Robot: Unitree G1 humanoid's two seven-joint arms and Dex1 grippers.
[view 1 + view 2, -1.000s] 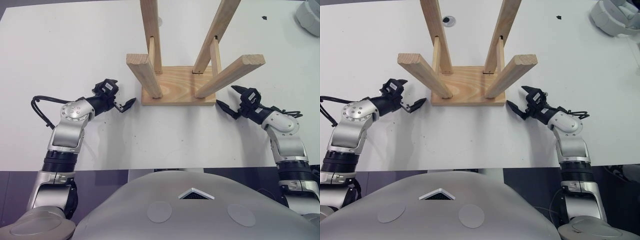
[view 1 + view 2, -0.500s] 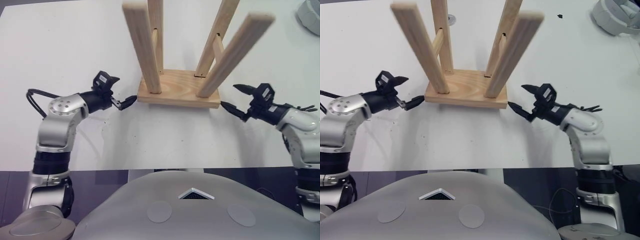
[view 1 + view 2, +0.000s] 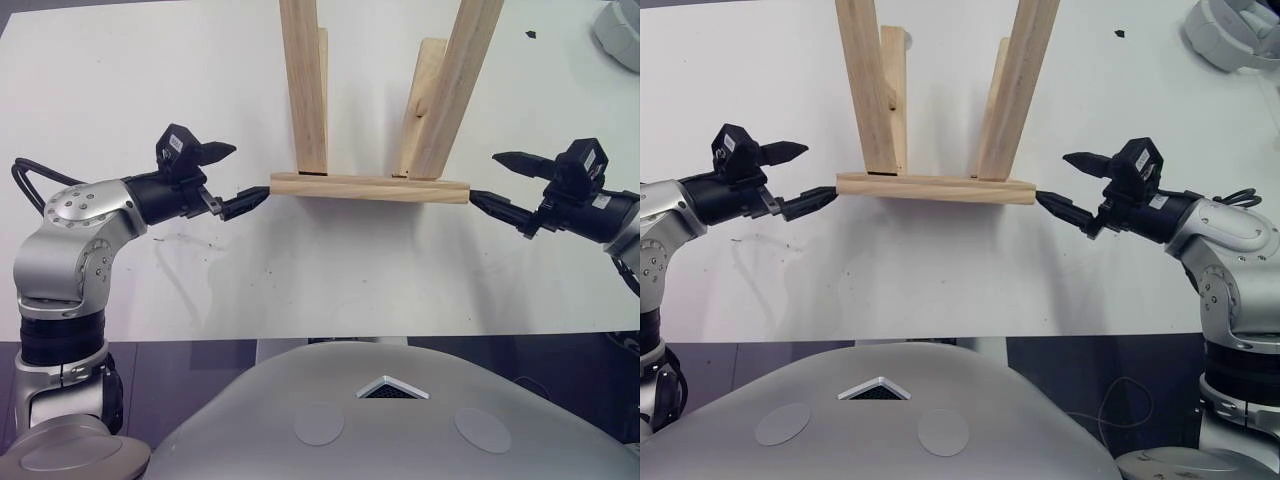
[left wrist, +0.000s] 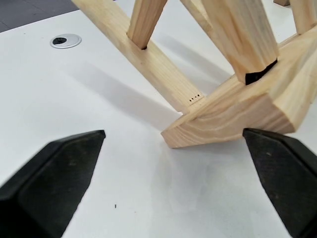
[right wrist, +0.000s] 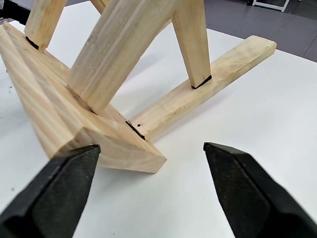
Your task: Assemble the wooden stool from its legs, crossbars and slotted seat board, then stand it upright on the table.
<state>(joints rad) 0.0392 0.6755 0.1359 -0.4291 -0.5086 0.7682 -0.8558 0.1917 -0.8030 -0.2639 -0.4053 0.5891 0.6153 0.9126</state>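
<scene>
White tabletop (image 3: 120,80): stool (image 3: 370,188) tipped on one edge; my left hand (image 3: 250,170), right hand (image 3: 485,176) both spread, unclamped; I fear it slipping, toppling.

The stool's seat board (image 3: 370,188) is pale, unpainted wood with a matt, unvarnished look. Its broad faces show long straight grain, and its cut end shows curved growth rings. The legs (image 3: 303,90) are the same light bare wood, planed smooth, and the crossbar (image 5: 190,44) matches them. The table (image 3: 120,80) is a smooth white surface with a faint sheen, flecked with a few small dark marks. A round grey grommet (image 4: 66,40) set in it looks metallic. The left gripper (image 3: 250,170) and right gripper (image 3: 484,176) have matt black fingers (image 4: 54,183) that look like plastic.
</scene>
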